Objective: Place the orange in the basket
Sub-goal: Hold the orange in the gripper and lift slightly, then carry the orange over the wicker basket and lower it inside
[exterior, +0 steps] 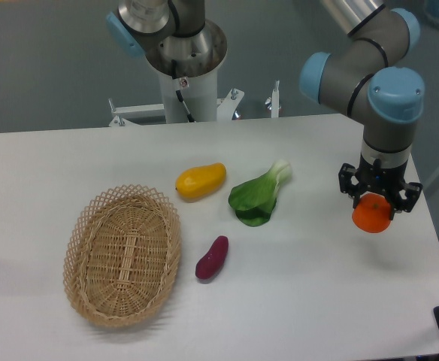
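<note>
far to the right of the large oval tan wicker basket [122,256], well apart from it: small round bright orange fruit [371,214], clamped across its upper sides by the black two-finger gripper [376,201]. probably light, firm, smooth-skinned and slippery; best gripped across the widest middle.
</note>
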